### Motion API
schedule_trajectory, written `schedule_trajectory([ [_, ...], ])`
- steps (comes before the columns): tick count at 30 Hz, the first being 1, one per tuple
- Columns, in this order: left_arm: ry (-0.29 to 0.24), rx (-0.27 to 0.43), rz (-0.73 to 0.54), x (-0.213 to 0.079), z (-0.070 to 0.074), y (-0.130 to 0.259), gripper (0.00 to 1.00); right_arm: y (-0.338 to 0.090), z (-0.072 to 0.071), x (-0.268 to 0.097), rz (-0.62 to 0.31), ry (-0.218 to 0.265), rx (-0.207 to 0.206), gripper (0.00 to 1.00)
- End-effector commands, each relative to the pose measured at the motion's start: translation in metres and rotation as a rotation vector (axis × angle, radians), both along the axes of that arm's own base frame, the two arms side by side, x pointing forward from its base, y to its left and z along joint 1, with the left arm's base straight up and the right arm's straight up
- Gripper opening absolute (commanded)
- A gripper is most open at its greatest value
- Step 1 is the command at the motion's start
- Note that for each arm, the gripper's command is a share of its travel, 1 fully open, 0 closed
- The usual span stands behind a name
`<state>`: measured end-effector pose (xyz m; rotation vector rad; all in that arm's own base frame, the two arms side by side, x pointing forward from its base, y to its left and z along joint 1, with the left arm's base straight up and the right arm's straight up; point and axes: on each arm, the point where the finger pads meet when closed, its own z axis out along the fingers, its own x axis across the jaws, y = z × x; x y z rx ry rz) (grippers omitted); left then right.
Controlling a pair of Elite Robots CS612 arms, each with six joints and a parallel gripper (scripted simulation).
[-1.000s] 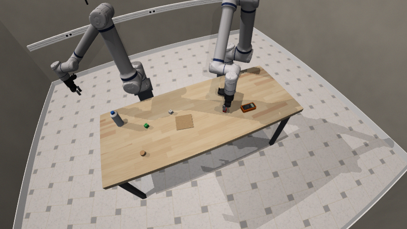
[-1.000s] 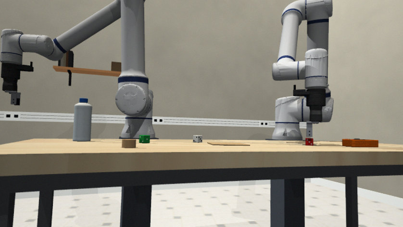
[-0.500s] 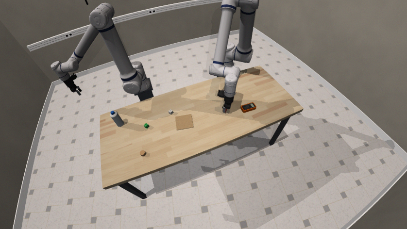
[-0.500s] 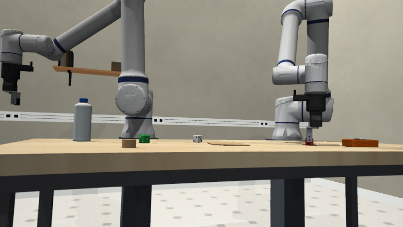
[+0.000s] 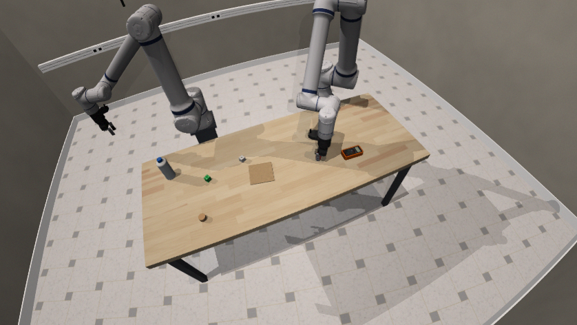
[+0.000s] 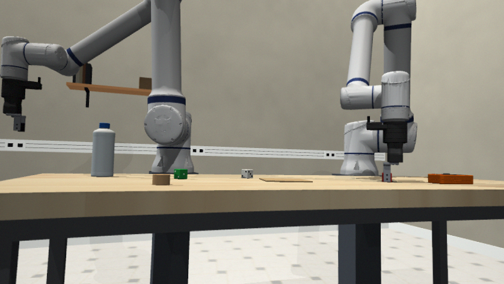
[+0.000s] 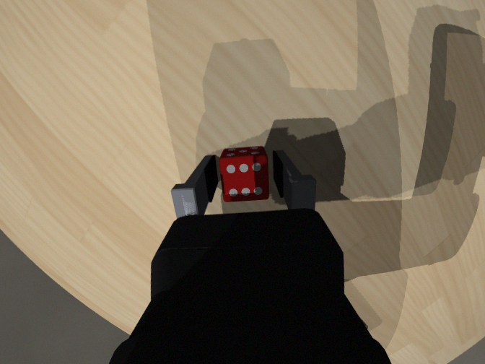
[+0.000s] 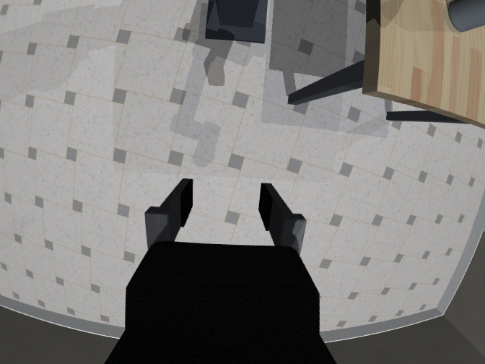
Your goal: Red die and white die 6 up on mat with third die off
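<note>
A grey bottle [image 5: 166,169] [image 6: 103,152] with a blue cap [image 5: 160,160] [image 6: 104,125] stands upright near one end of the worktop [image 5: 306,189] [image 6: 246,201]. A small brown cylinder [image 5: 202,217] [image 6: 160,179] sits near the long edge, well apart from the bottle. Toward the other end, an orange-cased meter [image 5: 352,152] [image 6: 450,179] lies flat. Behind, a wooden shelf [image 6: 109,88] on the wall carries a brown box [image 6: 145,82].
</note>
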<state>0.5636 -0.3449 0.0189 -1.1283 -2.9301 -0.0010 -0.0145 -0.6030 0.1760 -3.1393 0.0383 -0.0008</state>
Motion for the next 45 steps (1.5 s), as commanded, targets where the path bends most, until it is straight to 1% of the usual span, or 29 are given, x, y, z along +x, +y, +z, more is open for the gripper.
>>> schedule_trajectory([
  [1,-0.001,-0.001,0.0,0.0006,0.0006,-0.0005,0.87,-0.0008,0.001,-0.0002,0.0,0.001,-0.002,1.0],
  [14,-0.001,-0.001,0.0,0.0006,0.0006,-0.0005,0.87,-0.0008,0.001,-0.0002,0.0,0.001,-0.002,1.0],
  [15,-0.001,-0.001,0.0,0.0006,0.0006,-0.0005,0.57,-0.0008,0.001,-0.0002,0.0,0.001,-0.002,1.0],
  [45,-0.001,-0.001,0.0,0.0006,0.0006,-0.0005,0.57,-0.0008,0.001,-0.0002,0.0,0.001,-0.002,1.0],
])
